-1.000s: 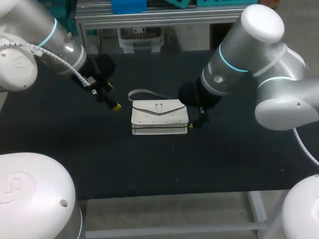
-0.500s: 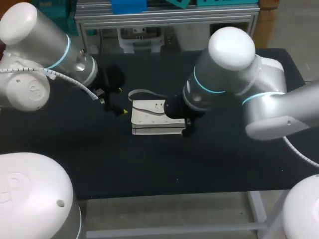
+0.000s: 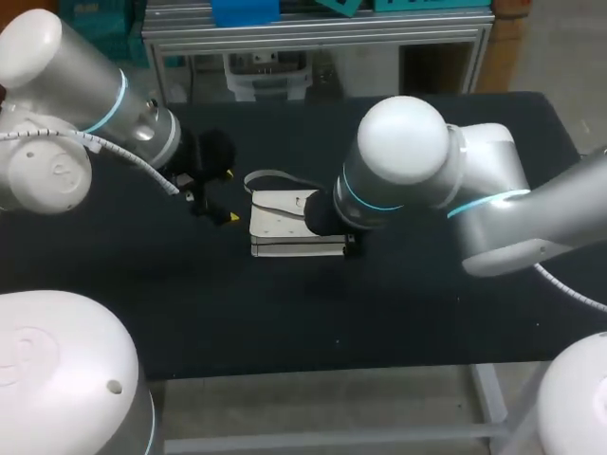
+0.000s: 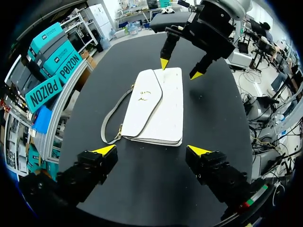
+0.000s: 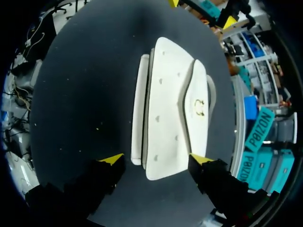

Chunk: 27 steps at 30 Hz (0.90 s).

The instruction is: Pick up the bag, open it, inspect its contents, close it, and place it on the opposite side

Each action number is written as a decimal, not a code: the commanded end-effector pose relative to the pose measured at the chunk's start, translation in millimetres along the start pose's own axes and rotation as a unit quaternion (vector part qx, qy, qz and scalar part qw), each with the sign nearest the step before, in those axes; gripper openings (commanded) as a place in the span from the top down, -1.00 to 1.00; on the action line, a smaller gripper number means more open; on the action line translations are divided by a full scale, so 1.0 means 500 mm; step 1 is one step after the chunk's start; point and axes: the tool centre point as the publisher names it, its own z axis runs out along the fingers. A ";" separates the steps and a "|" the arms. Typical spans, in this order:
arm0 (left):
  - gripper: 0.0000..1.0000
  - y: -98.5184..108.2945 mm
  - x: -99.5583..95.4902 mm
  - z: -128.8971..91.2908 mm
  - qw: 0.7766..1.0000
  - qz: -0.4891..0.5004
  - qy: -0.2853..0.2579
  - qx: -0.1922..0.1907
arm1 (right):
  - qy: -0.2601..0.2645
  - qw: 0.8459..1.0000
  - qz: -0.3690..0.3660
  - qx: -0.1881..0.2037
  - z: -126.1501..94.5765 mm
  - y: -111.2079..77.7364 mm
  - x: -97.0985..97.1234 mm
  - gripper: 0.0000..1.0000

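— Classification of premises?

— Robotics laboratory, a test station. Grounds: two large white jointed robot arms, the left arm (image 3: pixel 100 90) and the right arm (image 3: pixel 446 185), come in from opposite sides over a single counter (image 3: pixel 285 313).

— Further grounds?

— The counter is a plain matte black top on a bare metal frame (image 3: pixel 490 393), which shows below its near edge. A ribbed white cable (image 3: pixel 142 163) runs exposed along the left arm. Lit blue rings mark the joints of both arms. The left pincer (image 4: pixel 151 150) and the right pincer (image 5: pixel 156 158) are black two-fingered tools with bright yellow tips.

— Finding?

— Laboratory equipment throughout.
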 end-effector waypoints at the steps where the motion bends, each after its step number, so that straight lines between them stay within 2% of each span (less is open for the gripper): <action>1: -1.00 0.004 0.000 0.002 1.000 0.002 0.001 0.002 | -0.017 1.000 -0.004 -0.002 0.017 0.004 -0.007 -0.44; 4: -1.00 0.008 0.001 0.008 1.000 0.003 0.002 -0.001 | -0.022 1.000 -0.013 -0.005 0.023 0.010 -0.013 -0.11; 6: -1.00 0.010 0.000 0.011 1.000 0.006 0.005 -0.004 | -0.022 1.000 -0.016 -0.005 0.031 0.015 -0.017 -0.13; 8: -1.00 0.011 0.000 0.014 1.000 0.007 0.007 -0.007 | -0.020 1.000 -0.018 -0.003 0.039 0.019 -0.018 -0.32; 11: -1.00 0.013 -0.001 0.018 1.000 0.011 0.010 -0.013 | -0.019 1.000 -0.021 0.000 0.048 0.022 -0.017 -0.35; 14: -1.00 0.016 -0.002 0.023 1.000 0.012 0.013 -0.013 | -0.023 1.000 -0.019 0.009 0.051 0.024 -0.017 -0.24; 16: -1.00 0.018 -0.004 0.026 1.000 0.012 0.016 -0.013 | -0.031 0.999 -0.018 0.012 0.050 0.027 -0.018 0.02; 19: -1.00 0.021 -0.003 0.031 1.000 0.014 0.020 -0.016 | -0.038 0.999 -0.021 0.012 0.047 0.031 -0.019 0.10; 27: -1.00 0.025 0.001 0.041 0.999 0.022 0.027 -0.025 | -0.052 0.998 -0.031 0.018 0.050 0.038 -0.018 0.05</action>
